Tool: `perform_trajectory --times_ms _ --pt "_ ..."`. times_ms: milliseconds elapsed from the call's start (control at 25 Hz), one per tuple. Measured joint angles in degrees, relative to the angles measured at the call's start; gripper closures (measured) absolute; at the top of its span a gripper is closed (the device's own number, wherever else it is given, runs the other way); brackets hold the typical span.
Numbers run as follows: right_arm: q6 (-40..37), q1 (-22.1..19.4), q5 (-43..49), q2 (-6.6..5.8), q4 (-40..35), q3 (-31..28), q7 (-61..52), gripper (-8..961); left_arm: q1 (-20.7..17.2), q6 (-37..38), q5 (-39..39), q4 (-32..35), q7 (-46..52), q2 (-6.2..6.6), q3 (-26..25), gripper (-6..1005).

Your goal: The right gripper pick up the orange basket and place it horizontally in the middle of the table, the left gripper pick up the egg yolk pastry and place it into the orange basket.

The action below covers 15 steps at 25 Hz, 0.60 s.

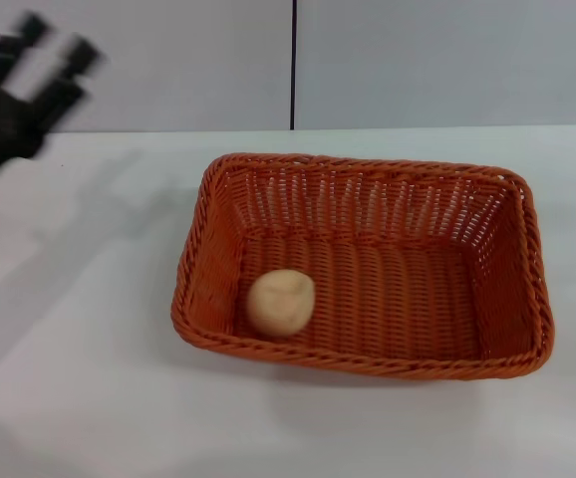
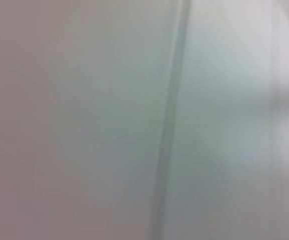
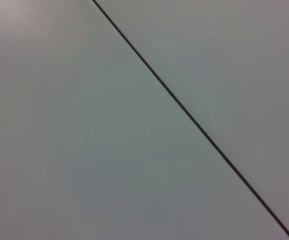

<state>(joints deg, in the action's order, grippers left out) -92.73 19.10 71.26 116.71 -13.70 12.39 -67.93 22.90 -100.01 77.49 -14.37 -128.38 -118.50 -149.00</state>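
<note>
The orange basket [image 1: 363, 264] lies lengthwise in the middle of the white table [image 1: 79, 398], its long side facing me. Inside it, near the front left corner, rests the egg yolk pastry [image 1: 280, 302], a small round tan bun. My left gripper [image 1: 51, 58] is raised at the far left, above the table and well clear of the basket, open with nothing between its blocky fingers. The right gripper is out of view. Both wrist views show only grey wall panels with a seam.
A grey wall with a dark vertical seam [image 1: 293, 65] stands behind the table. Bare white tabletop lies left of the basket and in front of it.
</note>
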Motion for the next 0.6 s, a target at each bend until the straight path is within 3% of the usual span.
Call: perform_trajectory --times_ms 40,200,240,440,600 --pt "0.01 -0.16 -0.17 0.01 -0.01 -0.30 0.21 512 -1.87 0.06 -7.37 3.15 -2.79 -0.01 -2.18 311" --pt "0.57 -0.36 -0.54 0.29 0.01 -2.19 0.65 512 -2.28 -0.15 -9.08 4.06 -3.51 -0.05 -2.91 215" --pt "0.90 -0.41 -0.63 0.77 0.02 -4.30 1.27 512 -3.20 -0.98 -13.24 6.36 -5.67 -0.12 -4.59 191" --pt "1.16 -0.81 -0.67 1.72 -0.04 -7.78 3.52 512 -5.02 -2.10 -20.22 9.53 -10.44 -0.15 -5.89 193" --pt "1.16 -1.08 -0.88 1.75 0.04 -8.34 3.76 512 -5.48 -2.12 -21.61 9.74 -10.49 -0.15 -5.91 194"
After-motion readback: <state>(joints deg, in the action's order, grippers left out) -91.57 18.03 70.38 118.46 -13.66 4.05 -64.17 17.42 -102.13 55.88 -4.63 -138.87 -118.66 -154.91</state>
